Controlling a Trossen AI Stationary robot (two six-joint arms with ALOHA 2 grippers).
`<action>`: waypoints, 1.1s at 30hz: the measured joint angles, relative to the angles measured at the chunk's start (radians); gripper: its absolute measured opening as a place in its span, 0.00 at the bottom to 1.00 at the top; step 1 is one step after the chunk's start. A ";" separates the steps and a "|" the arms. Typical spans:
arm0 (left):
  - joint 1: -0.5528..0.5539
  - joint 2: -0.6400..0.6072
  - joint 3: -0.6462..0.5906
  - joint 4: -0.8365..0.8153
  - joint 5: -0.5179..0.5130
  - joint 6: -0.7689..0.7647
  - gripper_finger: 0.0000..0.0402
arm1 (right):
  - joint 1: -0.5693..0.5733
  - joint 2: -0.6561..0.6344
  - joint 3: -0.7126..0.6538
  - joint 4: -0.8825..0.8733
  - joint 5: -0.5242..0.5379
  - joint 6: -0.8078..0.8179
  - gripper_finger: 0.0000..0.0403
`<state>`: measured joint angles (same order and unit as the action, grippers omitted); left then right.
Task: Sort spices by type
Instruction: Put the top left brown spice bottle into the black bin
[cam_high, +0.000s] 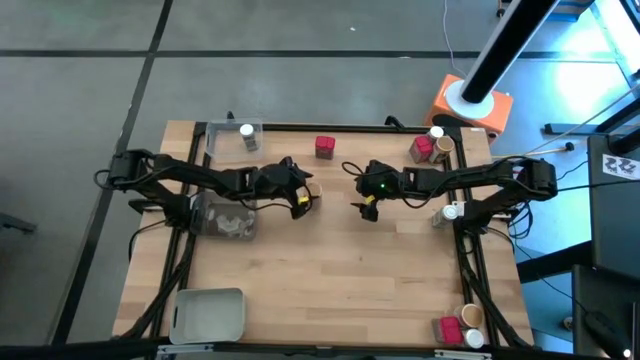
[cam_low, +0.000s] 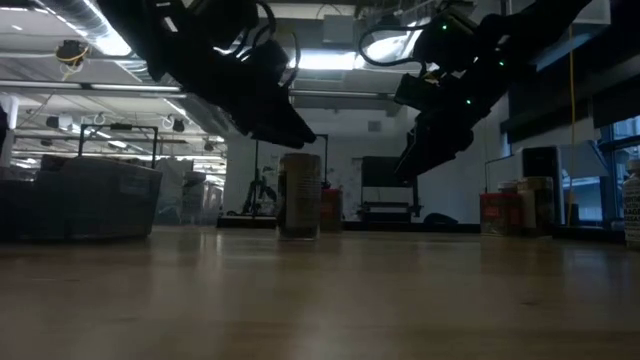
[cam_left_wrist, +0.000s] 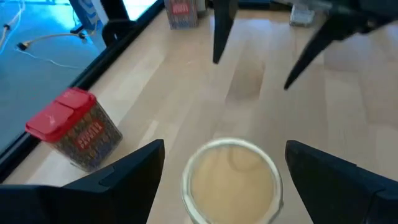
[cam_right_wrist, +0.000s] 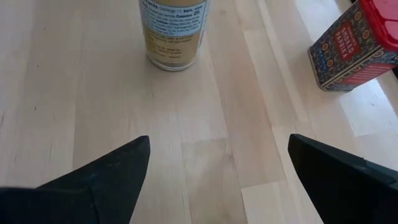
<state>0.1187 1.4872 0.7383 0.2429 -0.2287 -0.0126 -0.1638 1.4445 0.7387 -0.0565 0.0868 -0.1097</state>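
Note:
A round jar with a tan lid (cam_left_wrist: 231, 180) stands upright on the table near its middle (cam_high: 314, 190). My left gripper (cam_left_wrist: 224, 146) hovers just above it, open, one finger on either side of the lid and clear of it. My right gripper (cam_right_wrist: 219, 140) is open too, and hangs above the bare table to the right of the jar (cam_right_wrist: 173, 31), pointing toward it. A red-lidded box (cam_high: 325, 147) stands toward the far edge. In the low view the jar (cam_low: 300, 195) sits below the left gripper (cam_low: 295, 130).
A white-lidded jar (cam_high: 247, 133) stands in a clear tray at far left. A clear bin (cam_high: 225, 215) lies under the left arm and a grey tray (cam_high: 208, 313) at near left. More spice containers stand at far right (cam_high: 430, 147), right edge (cam_high: 452, 211) and near right (cam_high: 462, 325).

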 joint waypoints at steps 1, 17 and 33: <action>0.000 0.000 0.000 -0.006 0.000 -0.002 0.81 | 0.000 0.000 0.000 0.000 0.000 0.000 0.95; 0.020 0.054 -0.010 -0.015 0.069 -0.035 0.81 | 0.000 0.000 0.000 0.004 0.000 -0.004 0.95; 0.012 0.088 -0.010 0.024 0.070 -0.032 0.64 | 0.000 0.000 0.000 0.004 0.000 -0.004 0.95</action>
<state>0.1309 1.5753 0.7284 0.2668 -0.1582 -0.0448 -0.1638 1.4445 0.7383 -0.0521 0.0864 -0.1139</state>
